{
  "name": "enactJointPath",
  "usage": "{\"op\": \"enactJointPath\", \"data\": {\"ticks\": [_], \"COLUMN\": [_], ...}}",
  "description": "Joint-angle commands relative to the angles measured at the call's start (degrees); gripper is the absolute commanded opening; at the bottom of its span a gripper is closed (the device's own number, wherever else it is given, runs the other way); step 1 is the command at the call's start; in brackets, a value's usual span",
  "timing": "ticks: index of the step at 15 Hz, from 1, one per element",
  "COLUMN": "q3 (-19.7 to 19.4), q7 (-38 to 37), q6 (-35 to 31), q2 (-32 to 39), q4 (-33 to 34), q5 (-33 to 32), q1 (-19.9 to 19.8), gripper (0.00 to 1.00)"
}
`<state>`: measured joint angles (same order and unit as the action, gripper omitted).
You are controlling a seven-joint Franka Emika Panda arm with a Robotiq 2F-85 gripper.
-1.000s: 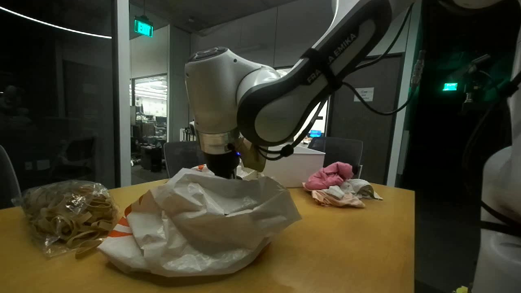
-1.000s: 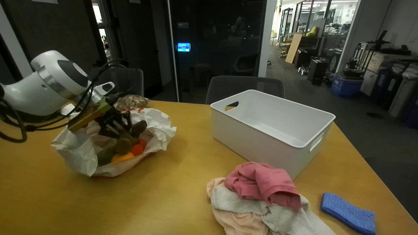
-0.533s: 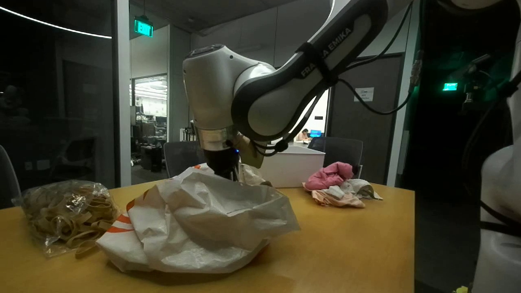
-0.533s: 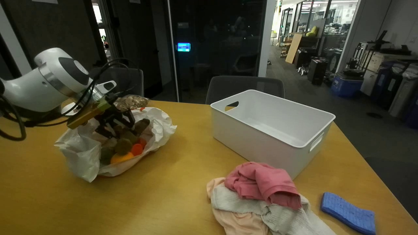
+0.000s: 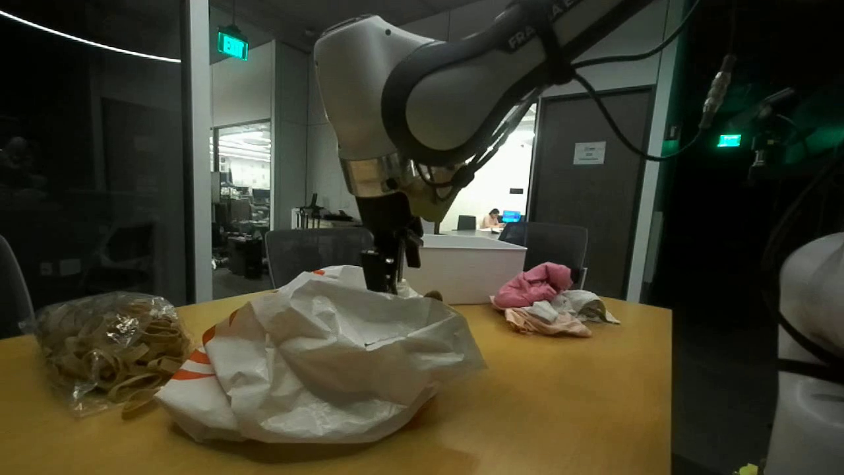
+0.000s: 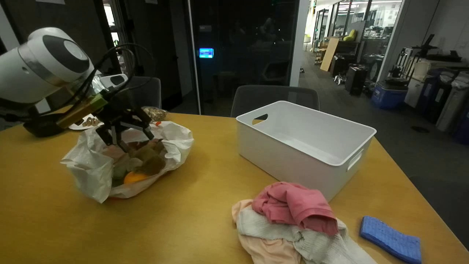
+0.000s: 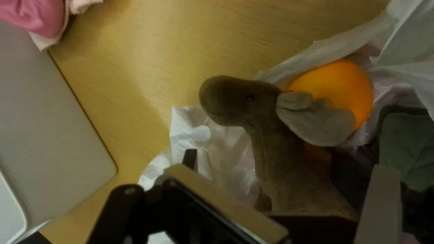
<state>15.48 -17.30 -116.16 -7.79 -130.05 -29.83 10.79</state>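
Hangs over the open mouth of the bag (image 5: 316, 376) with the claw (image 6: 138, 142) pointing down and spread wide. Has the toy (image 7: 271, 142), brown and soft-looking, below and between the two well-parted fingers (image 7: 225, 200) in the wrist view, seemingly clear of both. Shows the toy inside the bag, slanting up to the rim, with the muzzle turned toward the bin (image 6: 278, 157) and part of the head overlapping a ball (image 7: 342, 81), bright orange. Includes a green thing (image 7: 407, 145) in the bag too, near the ball and too shaded to name. In both exterior views, shows the bag crumpled on the worktop (image 6: 205, 220), apart from the bin. Has a pink cloth (image 6: 293, 205) lying on a towel (image 6: 267, 224) and a peach cloth (image 6: 269, 253), just beside the bin. Shows a blue cloth (image 6: 390, 238) near these in an exterior view. Near the bag, across from the cloths, has a clear bag (image 5: 122, 326) full of tan bands (image 5: 155, 340). Behind the bag in an exterior view, shows a plate (image 6: 75, 127) and a bowl (image 6: 44, 128), partly hidden by the arm (image 6: 40, 69). Beyond the bin, at the edge of the worktop, shows a chair (image 6: 276, 97).
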Motion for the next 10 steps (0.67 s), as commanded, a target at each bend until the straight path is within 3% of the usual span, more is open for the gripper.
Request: {"op": "enactJointPath", "data": {"ticks": [1, 10], "q3": [-0.98, -4.21], "q7": [2.27, 14.39], "q6": [5.39, 10.15], "q2": [-7.36, -21.64], "q4": [-1.9, -7.8], "q5": [5.43, 17.52], "q1": [0.32, 1.42], "gripper": [1.0, 1.0]}}
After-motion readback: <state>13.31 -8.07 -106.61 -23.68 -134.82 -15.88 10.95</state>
